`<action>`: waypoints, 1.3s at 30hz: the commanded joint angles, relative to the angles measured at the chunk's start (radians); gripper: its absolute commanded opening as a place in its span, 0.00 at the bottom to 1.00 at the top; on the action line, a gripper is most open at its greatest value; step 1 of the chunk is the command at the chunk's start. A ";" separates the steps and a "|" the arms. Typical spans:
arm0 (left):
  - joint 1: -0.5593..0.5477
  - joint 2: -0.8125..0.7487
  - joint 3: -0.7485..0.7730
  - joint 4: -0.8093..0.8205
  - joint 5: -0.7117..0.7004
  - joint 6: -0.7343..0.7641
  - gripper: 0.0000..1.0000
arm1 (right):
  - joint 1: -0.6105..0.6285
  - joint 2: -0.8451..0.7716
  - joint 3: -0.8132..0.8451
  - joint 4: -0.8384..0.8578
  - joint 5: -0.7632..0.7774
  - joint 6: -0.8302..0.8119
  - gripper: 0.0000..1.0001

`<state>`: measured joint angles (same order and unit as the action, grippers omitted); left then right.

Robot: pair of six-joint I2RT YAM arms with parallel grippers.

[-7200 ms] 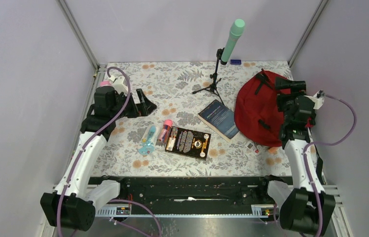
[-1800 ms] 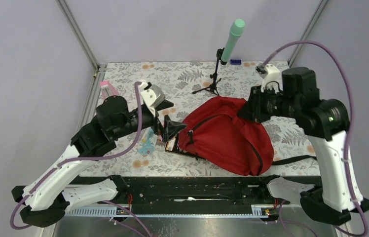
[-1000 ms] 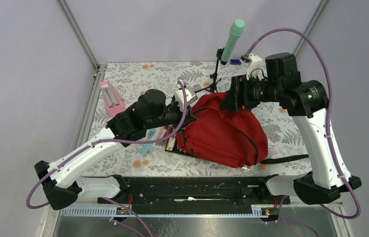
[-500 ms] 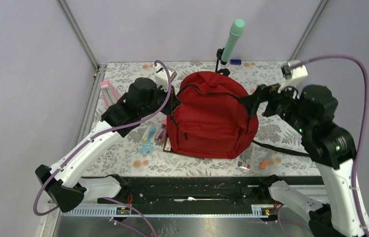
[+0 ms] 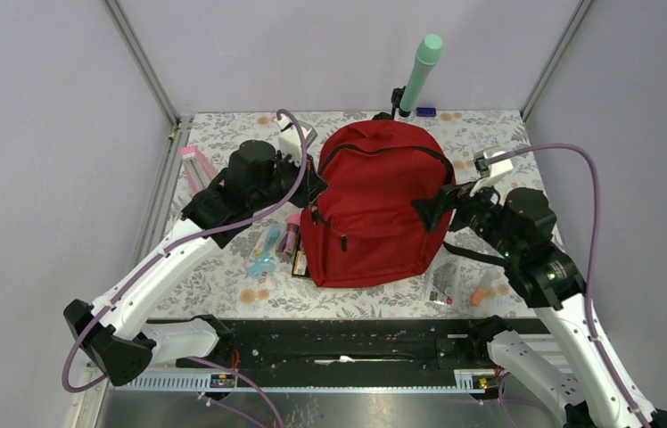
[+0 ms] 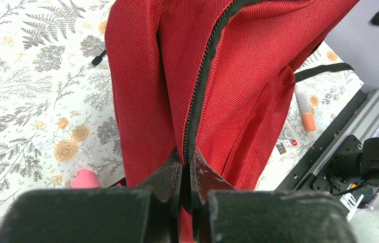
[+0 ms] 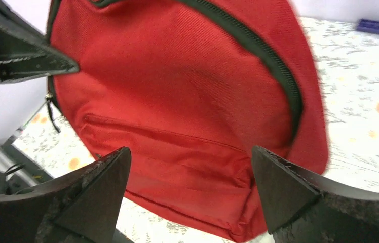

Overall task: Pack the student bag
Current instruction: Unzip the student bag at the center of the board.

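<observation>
Bag [image 5: 370, 209] looks soft and floppy; left end effector [image 6: 186, 164] pinches its zipper seam [image 6: 202, 86], right end effector [image 7: 190, 152] gapes open

The student bag [image 5: 370, 209] sits mid-table [image 5: 508, 134]. Behind it rises a microphone stand [image 5: 419, 76], a small block [image 5: 425, 112] just beside that. Left of the bag lie tubes [image 5: 269, 250] and, farther left, a flat case [image 5: 196, 168]. A book [image 5: 299, 264] pokes from under its front-left corner. To its front right lie a packet [image 5: 441, 281] and a marker [image 5: 481, 290].
</observation>
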<state>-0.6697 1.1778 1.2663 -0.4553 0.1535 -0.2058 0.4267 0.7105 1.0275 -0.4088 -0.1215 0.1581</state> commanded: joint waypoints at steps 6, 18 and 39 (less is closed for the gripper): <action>0.007 -0.049 -0.026 0.117 0.058 0.014 0.00 | 0.116 0.027 -0.128 0.350 -0.189 0.146 0.85; 0.009 -0.079 -0.085 0.171 0.104 0.031 0.00 | 0.538 0.302 -0.045 0.457 0.056 0.081 0.76; 0.009 -0.104 -0.108 0.178 0.108 0.039 0.00 | 0.626 0.491 0.038 0.469 0.250 0.051 0.38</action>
<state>-0.6651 1.1072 1.1591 -0.3458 0.2356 -0.1818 1.0405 1.1912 1.0023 0.0143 0.0765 0.2432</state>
